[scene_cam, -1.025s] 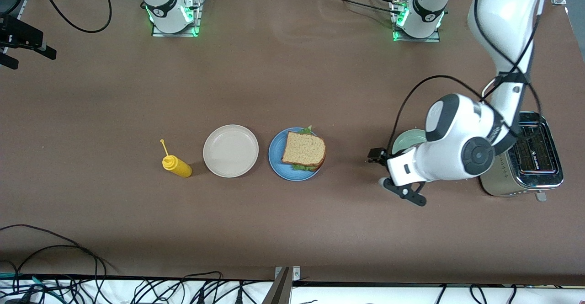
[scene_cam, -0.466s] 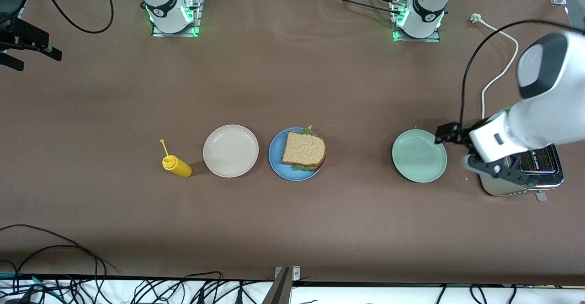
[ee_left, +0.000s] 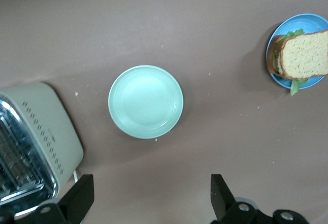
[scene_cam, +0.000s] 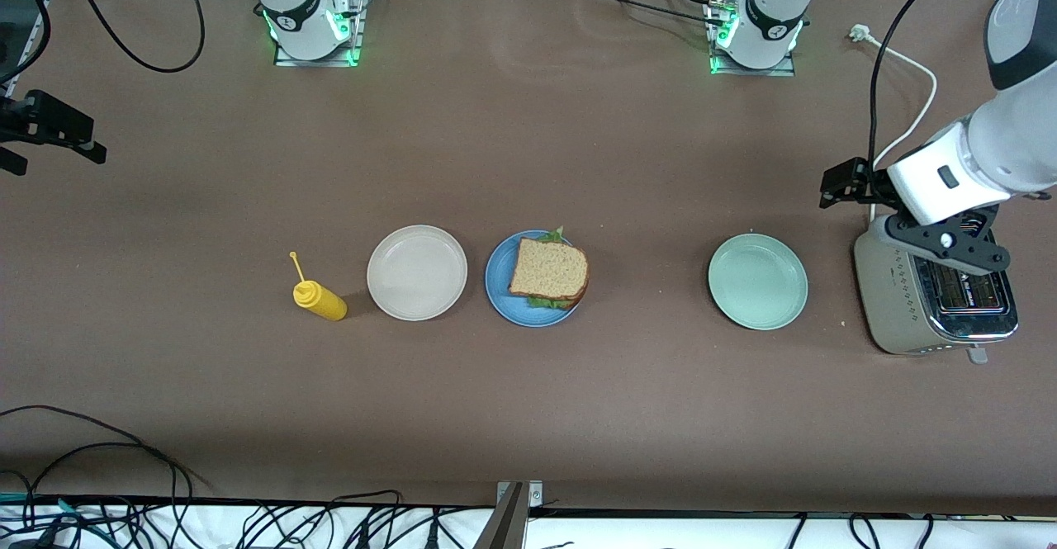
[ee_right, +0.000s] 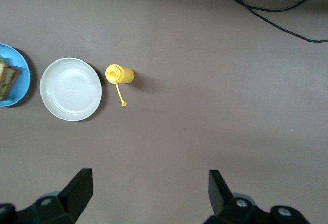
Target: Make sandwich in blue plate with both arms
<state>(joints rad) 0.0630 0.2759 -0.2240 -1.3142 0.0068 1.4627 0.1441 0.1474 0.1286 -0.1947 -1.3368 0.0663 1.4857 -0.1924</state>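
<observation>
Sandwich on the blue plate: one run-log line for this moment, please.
wholegrain lettuce sandwich: assembled on round blue plate | left gripper: open over toaster | right gripper: open, empty

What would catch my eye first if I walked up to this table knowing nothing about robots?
Probably the finished sandwich, brown bread with green lettuce peeking out, sitting on the blue plate mid-table between a beige-white plate and a mint-green plate. Next, the left arm's open, empty pincer hanging over the silver toaster at its end of the table. The right pincer waits, open, at the table's right-arm end.
</observation>
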